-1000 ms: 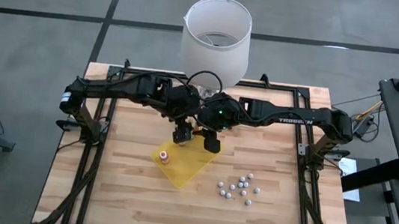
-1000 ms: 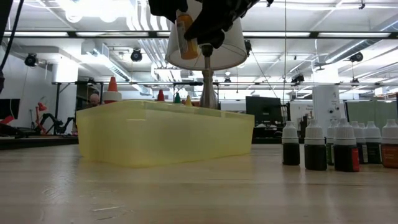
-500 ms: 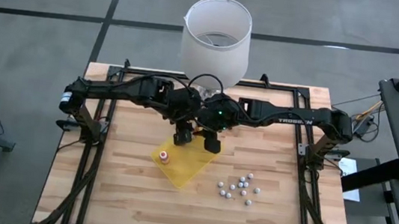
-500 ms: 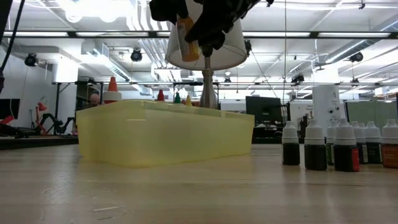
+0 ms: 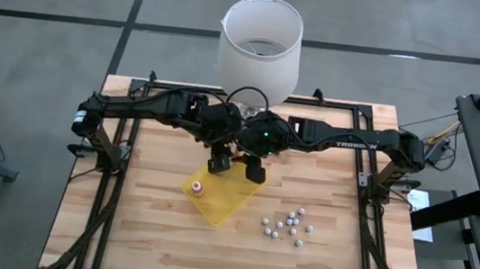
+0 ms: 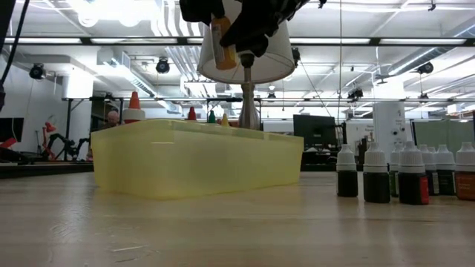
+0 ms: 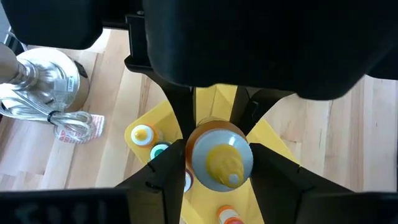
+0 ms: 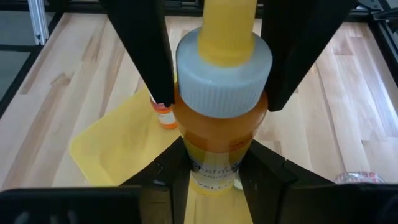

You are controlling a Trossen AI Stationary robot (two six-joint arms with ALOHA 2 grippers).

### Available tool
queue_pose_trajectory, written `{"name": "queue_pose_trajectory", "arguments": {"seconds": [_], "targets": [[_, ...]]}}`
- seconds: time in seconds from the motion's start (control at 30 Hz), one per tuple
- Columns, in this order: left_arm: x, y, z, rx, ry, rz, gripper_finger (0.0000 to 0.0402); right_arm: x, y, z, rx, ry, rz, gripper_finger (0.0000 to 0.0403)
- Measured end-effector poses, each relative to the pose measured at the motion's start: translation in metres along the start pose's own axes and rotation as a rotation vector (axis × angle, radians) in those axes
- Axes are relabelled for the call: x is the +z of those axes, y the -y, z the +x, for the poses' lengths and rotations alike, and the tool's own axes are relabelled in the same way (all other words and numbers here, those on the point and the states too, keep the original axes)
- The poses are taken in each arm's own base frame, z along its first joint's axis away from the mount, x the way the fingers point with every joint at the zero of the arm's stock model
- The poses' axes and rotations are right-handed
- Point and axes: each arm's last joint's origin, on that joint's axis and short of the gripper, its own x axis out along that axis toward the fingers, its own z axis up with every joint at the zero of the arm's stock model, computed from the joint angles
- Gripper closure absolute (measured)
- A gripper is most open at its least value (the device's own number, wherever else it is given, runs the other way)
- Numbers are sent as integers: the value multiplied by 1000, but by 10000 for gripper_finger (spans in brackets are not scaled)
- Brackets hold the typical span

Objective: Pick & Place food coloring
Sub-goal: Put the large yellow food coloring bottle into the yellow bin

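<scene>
A small food coloring bottle (image 8: 217, 106) with an orange body, a white ribbed cap and a yellow tip hangs over the yellow tray (image 5: 219, 197). Both grippers are shut on it. My left gripper (image 7: 216, 160) comes at its cap end, and my right gripper (image 8: 214, 155) is at its body. In the low view the bottle (image 6: 220, 41) shows high above the tray (image 6: 197, 159). Other bottles stand upright in the tray, one with an orange cap (image 5: 198, 189); coloured tips (image 6: 133, 104) rise over its rim. My left gripper pinches the white cap (image 7: 198, 155) between its two fingers, slanting down from above, with the yellow tip pointing back up between them. My right gripper pinches the orange body (image 8: 214, 140) at its lower half between its two fingers, coming slantwise from the table's right. The bottle is lifted clear above the tray, cap up and a little tilted.
A lamp with a white shade (image 5: 260, 42) stands at the table's far edge, its metal base (image 7: 37, 78) and cord close behind the tray. Several more bottles (image 5: 287, 226) stand grouped on the table to the tray's near right, dark with white caps (image 6: 375, 174).
</scene>
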Motion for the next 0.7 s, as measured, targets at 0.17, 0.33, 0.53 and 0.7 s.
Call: {"name": "queue_pose_trajectory", "arguments": {"seconds": [0.17, 0.33, 0.53, 0.7], "targets": [[0, 0, 0, 0, 0, 14, 263, 0, 0, 0, 0, -1, 0, 292], [0, 0, 0, 0, 1, 18, 275, 0, 0, 0, 0, -4, 0, 293], [1, 0, -1, 0, 4, 23, 277, 0, 0, 0, 1, -3, 1, 293], [1, 0, -1, 1, 10, 21, 267, 0, 0, 0, 0, -1, 0, 293]]}}
